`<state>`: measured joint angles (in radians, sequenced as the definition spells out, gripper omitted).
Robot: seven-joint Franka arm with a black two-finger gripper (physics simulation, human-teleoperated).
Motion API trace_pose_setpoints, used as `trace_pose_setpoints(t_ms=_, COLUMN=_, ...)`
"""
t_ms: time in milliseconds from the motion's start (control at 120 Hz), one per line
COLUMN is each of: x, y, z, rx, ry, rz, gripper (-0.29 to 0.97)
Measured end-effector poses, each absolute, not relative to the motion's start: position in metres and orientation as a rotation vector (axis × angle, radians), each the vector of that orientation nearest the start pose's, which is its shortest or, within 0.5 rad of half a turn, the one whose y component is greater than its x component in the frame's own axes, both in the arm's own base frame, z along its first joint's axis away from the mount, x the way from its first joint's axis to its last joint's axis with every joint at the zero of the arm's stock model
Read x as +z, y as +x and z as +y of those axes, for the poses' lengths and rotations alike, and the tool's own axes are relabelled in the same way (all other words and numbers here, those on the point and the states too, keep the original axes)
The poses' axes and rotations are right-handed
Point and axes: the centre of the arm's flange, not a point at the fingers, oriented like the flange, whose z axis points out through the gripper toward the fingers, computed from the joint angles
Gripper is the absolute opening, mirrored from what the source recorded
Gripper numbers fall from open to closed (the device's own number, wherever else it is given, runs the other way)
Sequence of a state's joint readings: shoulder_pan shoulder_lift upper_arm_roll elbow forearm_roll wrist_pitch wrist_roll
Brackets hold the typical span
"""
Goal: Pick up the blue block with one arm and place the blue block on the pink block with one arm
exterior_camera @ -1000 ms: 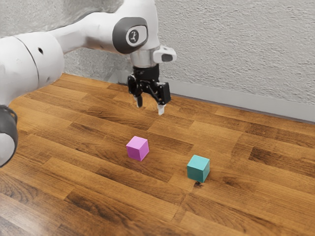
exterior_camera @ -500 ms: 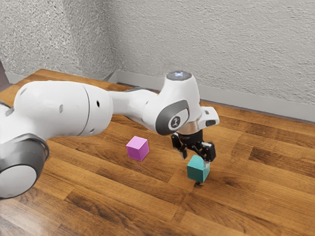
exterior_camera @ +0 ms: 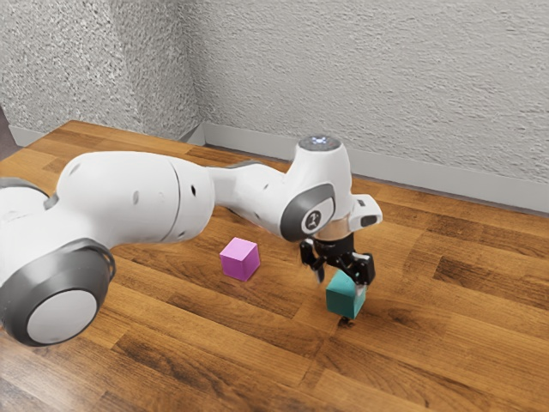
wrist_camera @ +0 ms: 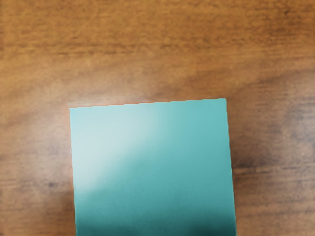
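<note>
Across the wooden surface (exterior_camera: 446, 343), the white arm (exterior_camera: 137, 206) reaches in from the exterior view's left and ends directly above the blue block (exterior_camera: 346, 299). The pink block (exterior_camera: 239, 258) rests well apart from the blue block, toward the exterior view's left. The blue block sits flat on the wood, with its teal top face (wrist_camera: 152, 167) just under the hand. The gripper (exterior_camera: 340, 277) hangs low over it with its fingers spread wide, one to each side of the block's top, and it grips nothing.

Brown wood-plank table (exterior_camera: 480, 343); grey rough-textured wall (exterior_camera: 429, 77) behind, pale baseboard (exterior_camera: 446, 180) along edge.
</note>
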<state>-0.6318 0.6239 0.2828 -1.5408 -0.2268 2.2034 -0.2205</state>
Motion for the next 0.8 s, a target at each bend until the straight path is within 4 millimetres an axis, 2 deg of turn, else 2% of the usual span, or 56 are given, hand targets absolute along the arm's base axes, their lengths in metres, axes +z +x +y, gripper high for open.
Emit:
trace_pose_setpoints(t_ms=108, x=0.297, y=0.657, z=-0.270, rx=-0.055, ry=-3.180, rz=0.059, gripper=0.60)
trace_pose_setpoints(t_ms=242, x=0.298, y=0.661, z=-0.278, rx=-0.043, ry=-3.191, rz=0.071, gripper=0.60)
trace_pose_setpoints(t_ms=417, x=0.285, y=0.663, z=-0.289, rx=-0.020, ry=-3.186, rz=0.093, gripper=0.60)
trace_pose_setpoints(t_ms=633, x=0.268, y=0.672, z=-0.283, rx=-0.003, ry=-3.174, rz=0.078, gripper=0.58)
trace_pose_setpoints(t_ms=800, x=0.266, y=0.677, z=-0.282, rx=-0.008, ry=-3.174, rz=0.072, gripper=0.52)
